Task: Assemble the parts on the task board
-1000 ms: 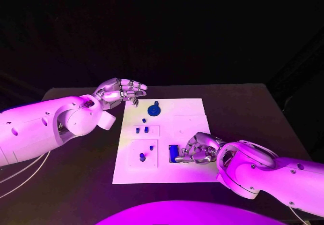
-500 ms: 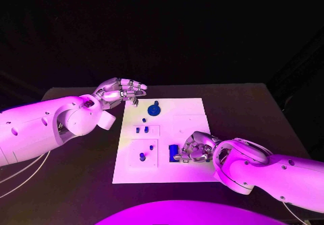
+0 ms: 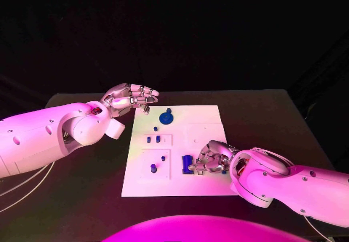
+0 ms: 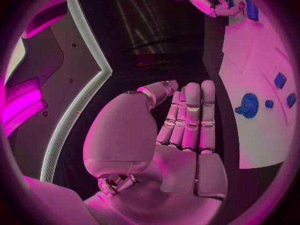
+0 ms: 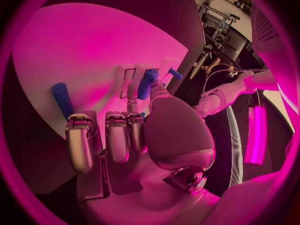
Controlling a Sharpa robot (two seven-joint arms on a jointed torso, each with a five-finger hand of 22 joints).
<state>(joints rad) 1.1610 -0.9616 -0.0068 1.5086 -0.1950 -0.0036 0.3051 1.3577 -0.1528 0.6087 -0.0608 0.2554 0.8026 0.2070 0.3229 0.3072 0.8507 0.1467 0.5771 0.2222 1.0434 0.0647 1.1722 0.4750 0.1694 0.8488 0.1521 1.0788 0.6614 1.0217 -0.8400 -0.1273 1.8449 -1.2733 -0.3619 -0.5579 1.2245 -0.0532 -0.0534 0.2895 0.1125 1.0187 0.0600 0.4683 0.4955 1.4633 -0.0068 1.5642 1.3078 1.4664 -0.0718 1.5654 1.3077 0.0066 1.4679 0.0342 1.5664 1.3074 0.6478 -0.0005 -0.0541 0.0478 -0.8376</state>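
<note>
The white task board (image 3: 207, 132) lies mid-table, carrying a blue gear (image 3: 166, 118) at its far end and small blue pegs. The right hand (image 3: 211, 159) is shut beside an upright blue rectangular block (image 3: 187, 164) at the near middle. The left hand (image 3: 129, 98) hovers off the far-left corner, fingers loosely curled, holding nothing.

- The right hand (image 3: 211, 160) covers part of the task board (image 3: 207, 121) (its near right part), so what lies under it is hidden.
- Whether its fingertips touch the blue block (image 3: 187, 164) just beside them cannot be told.
- The small blue pieces (image 3: 153, 168) on the board are tiny but can be made out.
</note>
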